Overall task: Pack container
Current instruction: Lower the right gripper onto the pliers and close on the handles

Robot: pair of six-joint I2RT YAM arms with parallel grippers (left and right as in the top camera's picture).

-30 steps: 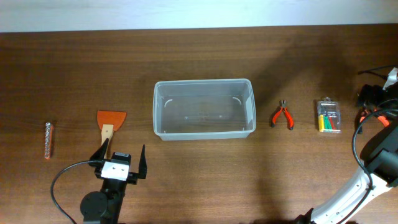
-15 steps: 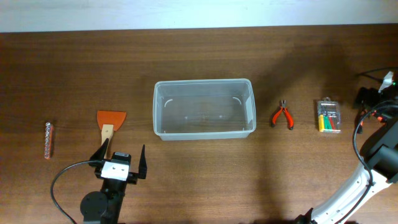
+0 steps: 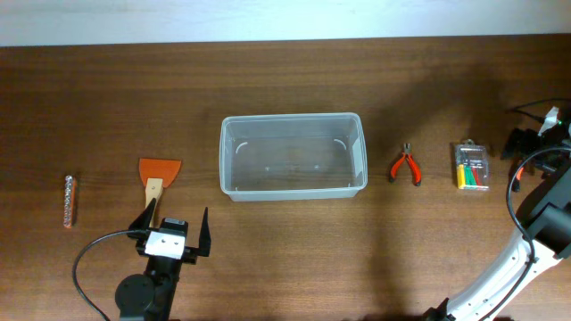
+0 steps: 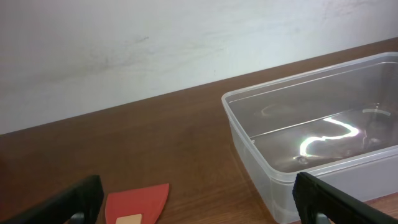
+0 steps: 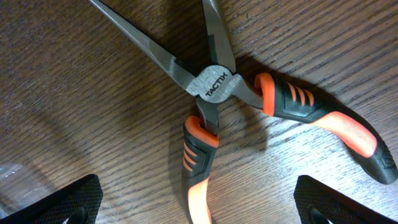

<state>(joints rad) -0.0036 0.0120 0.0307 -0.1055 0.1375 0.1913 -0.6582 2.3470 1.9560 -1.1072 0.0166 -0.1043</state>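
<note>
Shifted slightly just now, our right gripper (image 5: 199, 200) hangs jaws apart over long-nose pliers (image 5: 214, 84), seemingly poised to grasp them; the empty container (image 3: 291, 117) sits well to its left. Our left gripper (image 3: 174, 221), also apart, hovers near the scraper (image 3: 159, 171).

The left arm (image 3: 147, 287) is showing a round black joint and a white block behind the left gripper (image 3: 176, 220), whose two fingers (image 3: 203, 234) are tapering like black blades. A thin black cable (image 3: 76, 267) is looping out from it. The right arm (image 3: 504, 272) is showing a glossy white link under a black joint, another black cable curving alongside. Close up, the fingertips (image 5: 65, 202) are showing dimpled black pads.
</note>
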